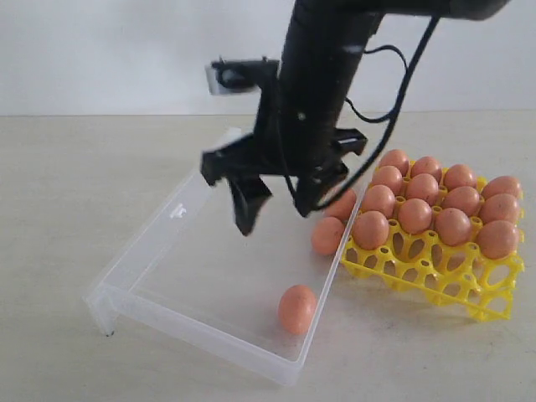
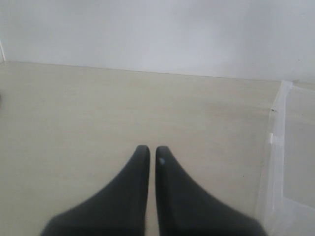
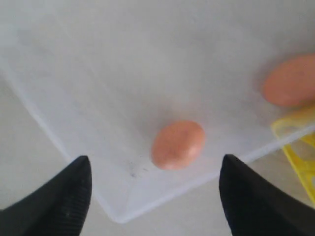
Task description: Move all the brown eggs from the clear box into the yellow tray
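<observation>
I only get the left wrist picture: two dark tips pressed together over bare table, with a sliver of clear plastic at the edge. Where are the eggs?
Observer: The exterior view shows most of the brown eggs sitting in the yellow tray, which is right beside the clear box.
Visitor: Are any left in the box?
Observer: Yes. A lone egg lies near the box's front corner, and two more eggs lie by the wall next to the tray.
Visitor: Is the other pincer carrying one?
Observer: No. The right wrist view shows the right pincer open and empty over the box.
</observation>
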